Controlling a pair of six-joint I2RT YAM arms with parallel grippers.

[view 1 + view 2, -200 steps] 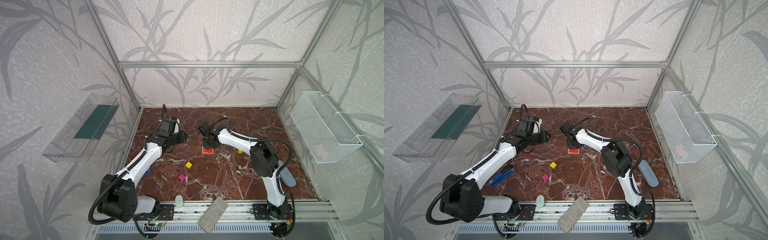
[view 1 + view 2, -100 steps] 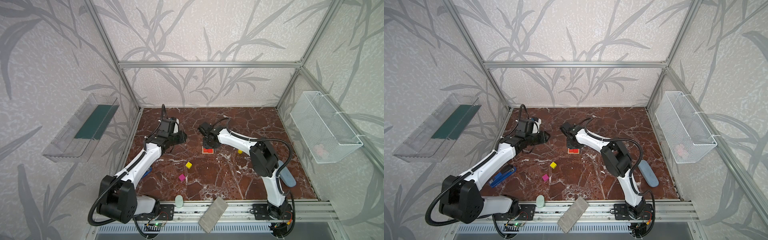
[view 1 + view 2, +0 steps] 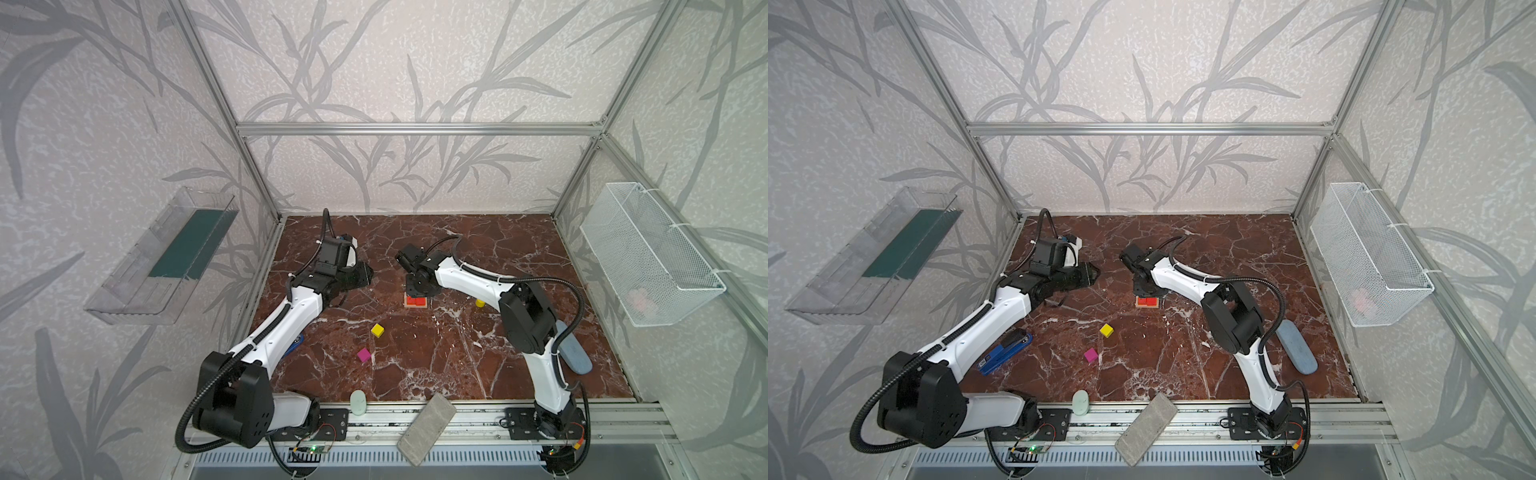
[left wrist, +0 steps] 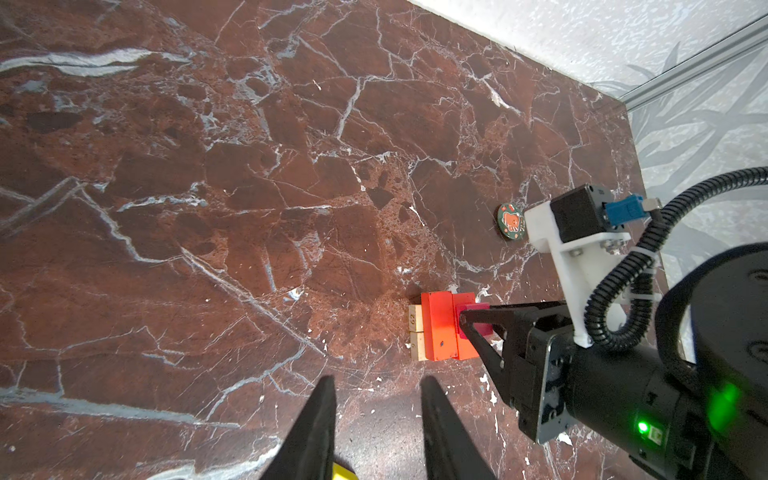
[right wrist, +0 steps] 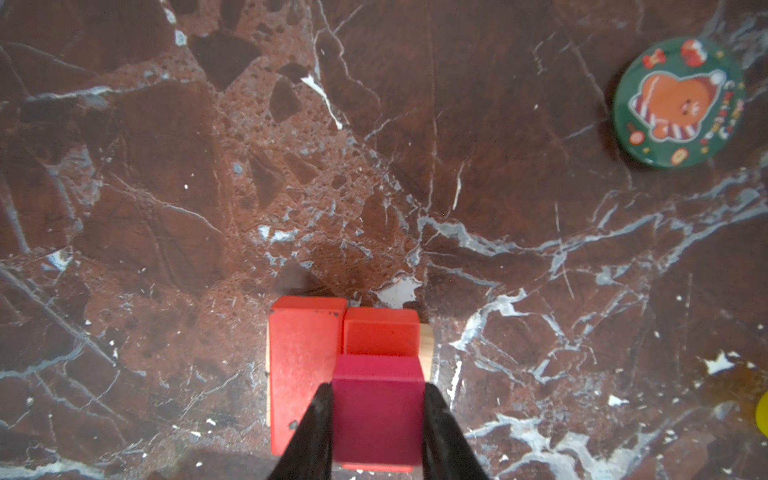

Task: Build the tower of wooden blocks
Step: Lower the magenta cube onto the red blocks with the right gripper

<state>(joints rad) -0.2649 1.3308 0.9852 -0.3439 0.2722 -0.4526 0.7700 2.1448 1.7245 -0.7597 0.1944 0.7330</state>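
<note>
Step in hand: placing first magenta cube (image 5: pixel 378 399) on the tower (image 3: pixel 416 300). Right jaws gripped it over the red rectangles (image 5: pixel 303 365); left jaws stood open, empty, nearby. Next move judged: release squarely, withdraw straight up. One tan bar (image 4: pixel 413 319) was stamped "62"; no other writing legible.

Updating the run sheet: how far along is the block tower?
Done: tan bars laid side by side, two red rectangles on them. In hand: right gripper shut on a magenta cube at the red layer; whether it's seated I can't tell. Remaining: second magenta cube, yellow cube and yellow cylinder lie loose on the table; left gripper is open and empty.
</note>
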